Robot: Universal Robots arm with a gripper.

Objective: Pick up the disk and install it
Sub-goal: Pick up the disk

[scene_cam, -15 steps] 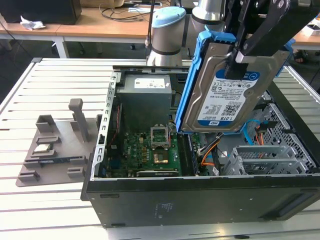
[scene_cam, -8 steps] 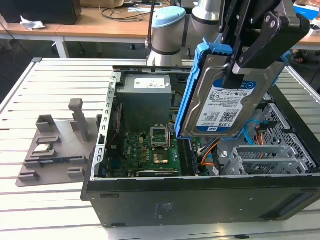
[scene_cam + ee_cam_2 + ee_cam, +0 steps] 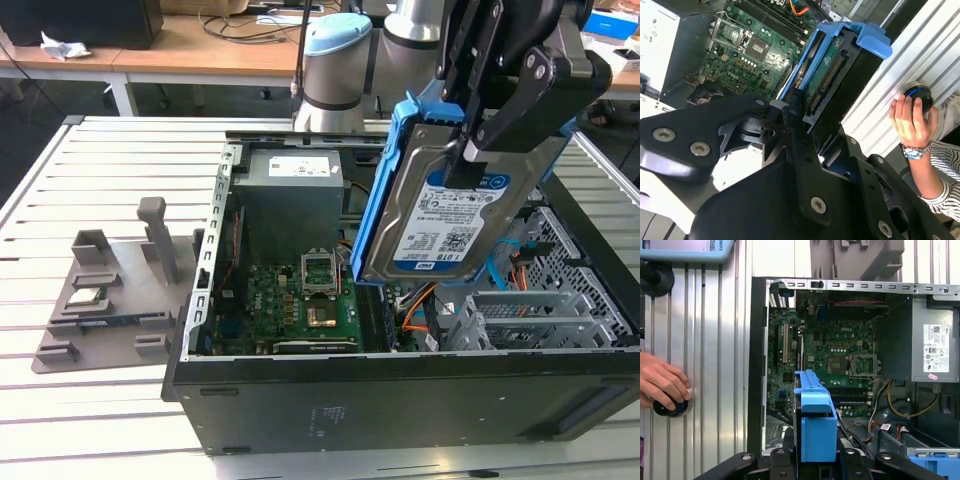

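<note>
Now the tool is clamped on the disk, holding it tilted in the air above the open computer case. It would be best to square its blue frame with the drive cage and steer clear of the orange cables.

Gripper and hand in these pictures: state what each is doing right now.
Gripper: shut on the disk, held above the open computer case.
Person's hand: fingers curled over a round black knob.

My gripper clamps the disk; I see it hanging tilted above the open computer case.
</note>
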